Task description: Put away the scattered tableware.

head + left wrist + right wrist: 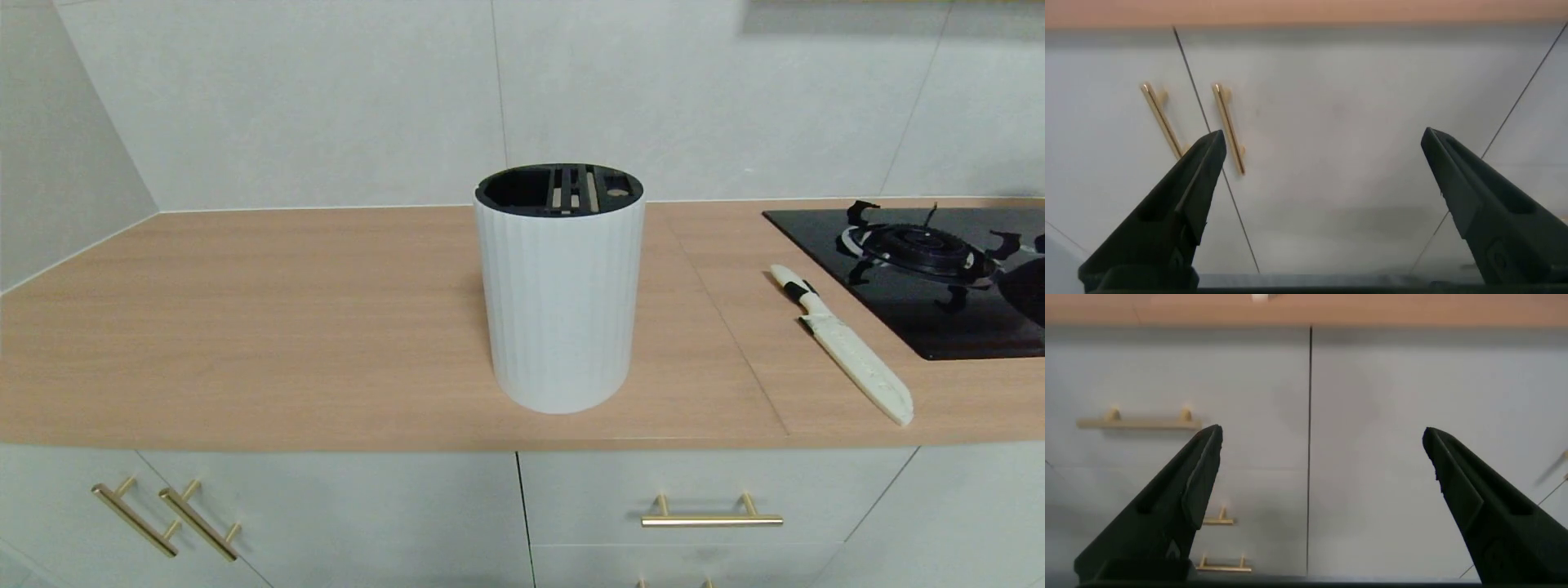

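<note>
Both grippers face the cabinet fronts (1355, 122) below the countertop (245, 327). The left gripper (1323, 212) and right gripper (1319, 506) each have their fingers spread wide, holding nothing. The knife (841, 343) lies flat at the right of the head frame, handle toward upper left, tip toward lower right. The slotted holder (559, 286) stands at centre. The right arm is likely the nearer one.

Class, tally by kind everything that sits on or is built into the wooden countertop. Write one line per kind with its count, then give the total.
knife holder: 1
knife: 1
gas hob: 1
Total: 3
</note>
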